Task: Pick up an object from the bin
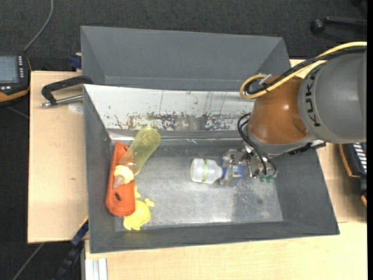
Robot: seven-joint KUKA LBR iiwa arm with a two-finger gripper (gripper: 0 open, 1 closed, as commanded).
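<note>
My jaws sit low, right of centre in the bin [303,198], just beside a small white bottle [204,171] lying on its side; apart or together, I cannot tell. An orange and yellow heap [120,195] lies left.

White bottle [204,171] in grey bin [175,200]

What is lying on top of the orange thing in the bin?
A see-through yellow baby bottle lies across the top end of the orange thing. The part beneath the bottle is mostly covered.
</note>
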